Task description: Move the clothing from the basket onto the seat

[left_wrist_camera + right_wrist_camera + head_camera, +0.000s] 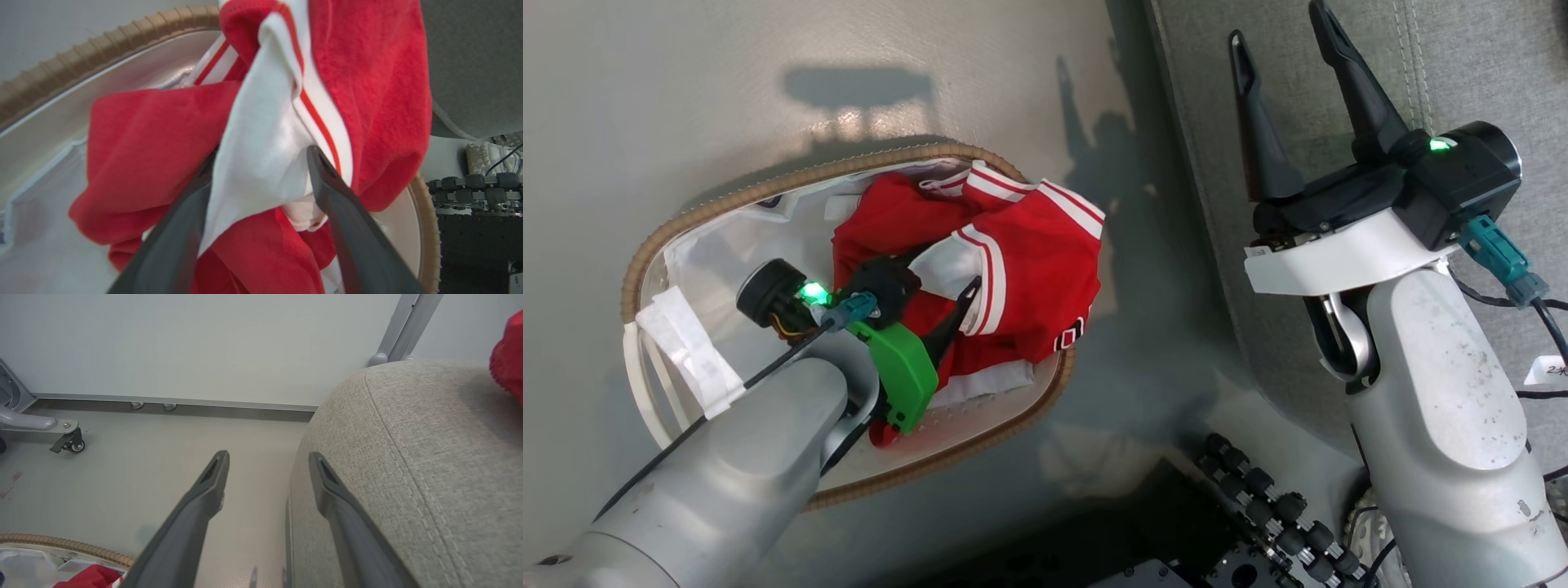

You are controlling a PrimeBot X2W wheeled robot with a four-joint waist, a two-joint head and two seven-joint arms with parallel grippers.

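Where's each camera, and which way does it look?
Head view: on the head, facing down at basket and seat; left claw, right claw show.
Left wrist view: along the open left claw into the basket, around the jersey.
Right wrist view: past the open right claw, at floor and seat.
All share the basket's tan rim.

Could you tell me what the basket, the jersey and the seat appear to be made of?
The basket looks like glossy white plastic, its tan ribbed rim imitating weave. The jersey seems soft knit fabric, matte and slightly fuzzy. The seat appears upholstered in coarse grey woven cloth, with visible weave and stitched seams.
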